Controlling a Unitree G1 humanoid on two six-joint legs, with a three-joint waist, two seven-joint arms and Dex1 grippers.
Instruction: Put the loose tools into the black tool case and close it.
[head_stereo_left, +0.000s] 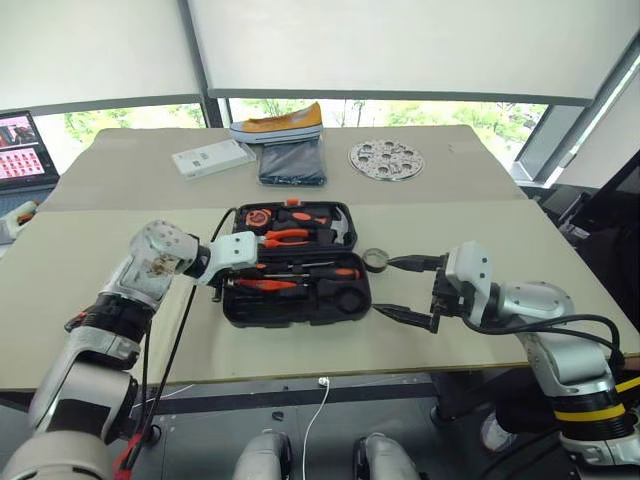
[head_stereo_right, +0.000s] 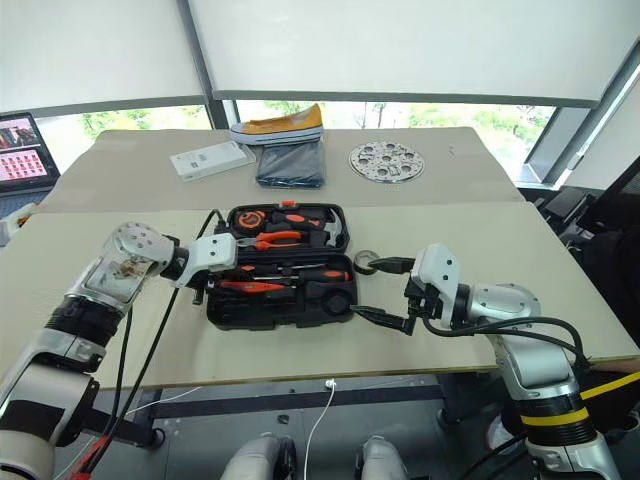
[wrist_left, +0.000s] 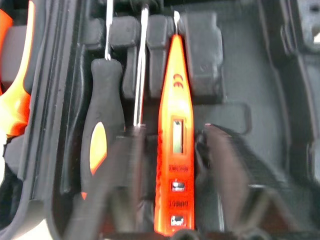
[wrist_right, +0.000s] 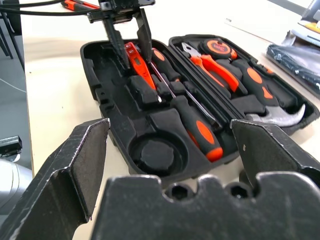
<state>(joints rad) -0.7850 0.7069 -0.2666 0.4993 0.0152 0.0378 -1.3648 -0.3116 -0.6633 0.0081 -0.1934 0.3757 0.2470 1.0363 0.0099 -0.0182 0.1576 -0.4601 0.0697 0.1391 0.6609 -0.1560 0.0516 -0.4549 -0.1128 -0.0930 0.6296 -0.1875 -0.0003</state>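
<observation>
**A:** Here we are over the counter (head_stereo_left: 120, 330), and the black tool case (head_stereo_left: 297, 300) lies open flat in the middle of it, lid half away from the robot, tray half nearer.

**B:** And the left pincer (wrist_right: 129, 36) is right down in the tray half. From the right wrist view its two black fingers stand either side of the small all-orange screwdriver (wrist_left: 175, 140), which lies in its slot.

**A:** Fingers parted there, would you say?

**B:** Parted, yes. In the left wrist view there's a gap between each finger and the orange body, so no grip on it that I can see.

**A:** What's lying beside it?

**B:** A screwdriver with a black and orange handle (wrist_left: 100, 135), and a bare steel shaft (wrist_left: 141, 70) between the two. Further along the tray, another black and orange handle (wrist_right: 197, 125) and a round moulded recess (wrist_right: 157, 156).

**A:** Lid half?

**B:** Orange-handled pliers (head_stereo_left: 285, 237), a tape measure (head_stereo_left: 258, 216) and a hammer (wrist_right: 272, 116), all seated.

**A:** Now the right pincer (head_stereo_left: 402, 288).

**B:** Wide open, pointing at the case's right edge, holding nothing. A small grey ring (head_stereo_left: 376, 260) sits on the counter just beside its upper finger, outside the case.

**A:** Far side of the counter?

**B:** A white box (head_stereo_left: 213, 158), a dark folded cloth (head_stereo_left: 292, 160) with a shoe (head_stereo_left: 278, 125) behind it, and a round metal disc (head_stereo_left: 386, 159).
</observation>
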